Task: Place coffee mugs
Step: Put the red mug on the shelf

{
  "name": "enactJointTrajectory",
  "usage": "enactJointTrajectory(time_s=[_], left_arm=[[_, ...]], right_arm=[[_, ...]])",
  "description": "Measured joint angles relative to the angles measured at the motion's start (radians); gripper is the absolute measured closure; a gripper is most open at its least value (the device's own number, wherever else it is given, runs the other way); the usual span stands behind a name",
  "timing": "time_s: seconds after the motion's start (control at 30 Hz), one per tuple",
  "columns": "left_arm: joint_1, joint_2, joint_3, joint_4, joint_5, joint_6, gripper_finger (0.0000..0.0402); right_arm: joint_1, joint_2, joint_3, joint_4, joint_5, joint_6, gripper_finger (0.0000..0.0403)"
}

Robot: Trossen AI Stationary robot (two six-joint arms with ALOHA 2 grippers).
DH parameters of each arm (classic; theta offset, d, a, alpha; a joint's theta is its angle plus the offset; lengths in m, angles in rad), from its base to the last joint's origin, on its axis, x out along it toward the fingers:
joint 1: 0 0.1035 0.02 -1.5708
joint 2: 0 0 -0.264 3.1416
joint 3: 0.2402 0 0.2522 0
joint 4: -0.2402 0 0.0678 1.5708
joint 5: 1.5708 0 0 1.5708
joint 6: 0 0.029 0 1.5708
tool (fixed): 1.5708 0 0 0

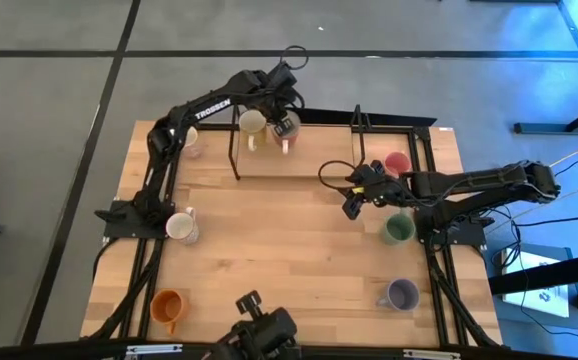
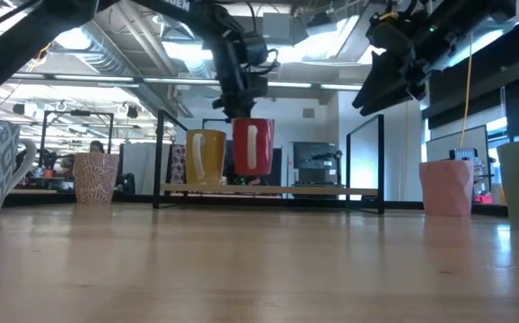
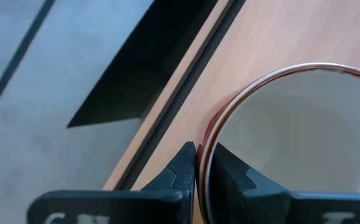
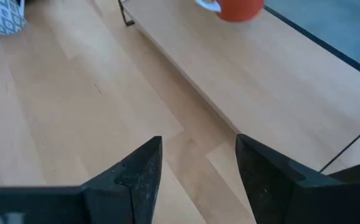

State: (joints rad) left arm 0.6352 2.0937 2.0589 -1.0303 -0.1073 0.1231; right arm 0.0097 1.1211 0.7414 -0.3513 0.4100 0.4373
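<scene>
The left gripper point(image 1: 286, 124) reaches to the far edge of the surface point(image 1: 289, 260), toward twelve o'clock in the high view, and its fingers point(image 3: 183, 168) are pinched on the rim of a red mug point(image 2: 252, 146), one finger outside the wall and one inside. In the low view that mug hangs just above a low wooden shelf point(image 1: 319, 160) that runs along the far side (its white handle faces the camera). A yellow mug point(image 2: 204, 156) stands on the shelf just beside it, toward nine o'clock.

The right gripper point(image 1: 353, 203) hovers over the middle of the surface, toward three o'clock of centre, its fingers point(image 4: 139, 174) spread apart with nothing between them; the right wrist view looks down on bare wood and the shelf's edge.

The other mugs sit around the surface. A pink mug point(image 1: 397, 164) stands at about two o'clock and a green mug point(image 1: 399, 229) near three o'clock, both close to the right arm. A purple-grey mug point(image 1: 402, 294) sits near four o'clock and an orange mug point(image 1: 167, 306) near eight o'clock. A white patterned mug point(image 1: 182, 227) rests at nine o'clock beside the left arm's base, and a pale mug point(image 1: 191, 140) shows at ten o'clock, partly hidden under the left arm.
</scene>
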Motion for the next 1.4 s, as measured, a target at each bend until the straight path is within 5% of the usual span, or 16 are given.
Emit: enactJointTrajectory(time_s=[0.63, 1.4], left_arm=[[0.046, -0.002, -0.094, 0.066, 0.009, -0.008, 0.0375], [0.044, -0.002, -0.096, 0.068, -0.078, 0.068, 0.0302]], right_arm=[[0.003, 0.016, 0.000, 0.013, -0.055, 0.003, 0.0210], [0.003, 0.016, 0.000, 0.012, -0.067, 0.002, 0.0210]])
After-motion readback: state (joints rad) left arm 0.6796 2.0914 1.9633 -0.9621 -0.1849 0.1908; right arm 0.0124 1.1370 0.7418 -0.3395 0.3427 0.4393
